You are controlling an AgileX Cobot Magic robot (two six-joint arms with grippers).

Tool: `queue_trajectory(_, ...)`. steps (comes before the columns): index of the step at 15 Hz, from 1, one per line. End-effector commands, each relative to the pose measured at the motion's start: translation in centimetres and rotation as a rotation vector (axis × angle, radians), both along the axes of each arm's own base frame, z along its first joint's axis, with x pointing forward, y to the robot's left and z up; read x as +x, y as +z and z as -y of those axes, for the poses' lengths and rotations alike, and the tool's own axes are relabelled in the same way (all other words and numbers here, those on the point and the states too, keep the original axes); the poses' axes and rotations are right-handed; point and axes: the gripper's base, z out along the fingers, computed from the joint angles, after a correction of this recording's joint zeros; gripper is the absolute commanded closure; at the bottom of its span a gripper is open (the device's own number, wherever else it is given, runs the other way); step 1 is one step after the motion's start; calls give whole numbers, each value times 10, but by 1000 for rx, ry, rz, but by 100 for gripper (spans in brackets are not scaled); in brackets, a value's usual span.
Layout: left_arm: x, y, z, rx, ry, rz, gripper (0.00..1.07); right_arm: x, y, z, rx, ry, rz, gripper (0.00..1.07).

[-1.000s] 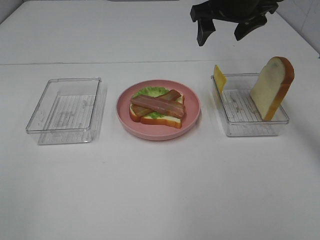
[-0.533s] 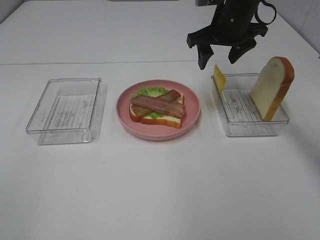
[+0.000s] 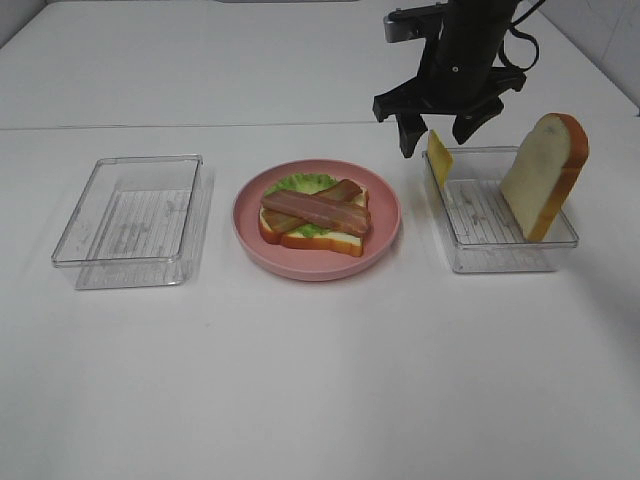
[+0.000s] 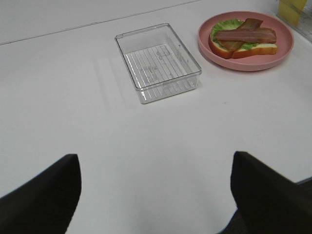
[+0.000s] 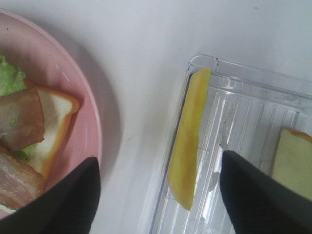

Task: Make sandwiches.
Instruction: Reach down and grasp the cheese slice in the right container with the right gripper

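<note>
On the bench point(image 3: 320, 380), the left tray point(image 3: 130, 160) is empty; the right tray point(image 3: 500, 262) holds a leaning bread slice point(image 3: 545, 175) and cheese point(image 3: 438, 158) upright against its plate-side wall. The plate point(image 3: 385, 200) carries the sandwich point(image 3: 315, 212), bacon topmost. Fetching cheese looks to be the step: the right arm point(image 3: 465, 40) hangs its jaws spread above it, touching nothing, and needs to drop and pinch. The left jaws are spread, empty.

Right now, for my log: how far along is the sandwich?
Done: white bread slice, green lettuce and brown bacon strips stacked on the round pink plate. In hand: nothing; the open right gripper hovers over the yellow cheese square. Left: that cheese and the upright bread slice, in the clear plastic tray.
</note>
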Motion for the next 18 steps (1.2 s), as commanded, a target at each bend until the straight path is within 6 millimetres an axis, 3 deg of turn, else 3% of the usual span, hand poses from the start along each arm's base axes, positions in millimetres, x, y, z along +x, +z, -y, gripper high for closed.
queue_trajectory(1,-3,0,0,-13,-1,29,27,4,-8,6,-3,-22,-12,47)
queue_trajectory(6,-3,0,0,-13,-1,29,27,7,-14,16,45,-69,-45,64)
queue_trajectory(10,-3,0,0,-13,-1,29,27,8,-22,13,78,-68,-61,64)
queue_trajectory(11,-3,0,0,-13,-1,29,27,9,-22,13,79,-69,-58,74)
queue_trajectory(12,-3,0,0,-13,-1,29,27,8,-22,13,78,-69,-61,92)
queue_trajectory(14,-3,0,0,-13,-1,29,27,8,-22,13,70,-67,-66,107)
queue_trajectory(16,-3,0,0,-13,-1,29,27,7,-15,15,60,-63,-52,107)
queue_trajectory(18,-3,0,0,-13,-1,29,27,4,8,15,77,-61,-7,107)
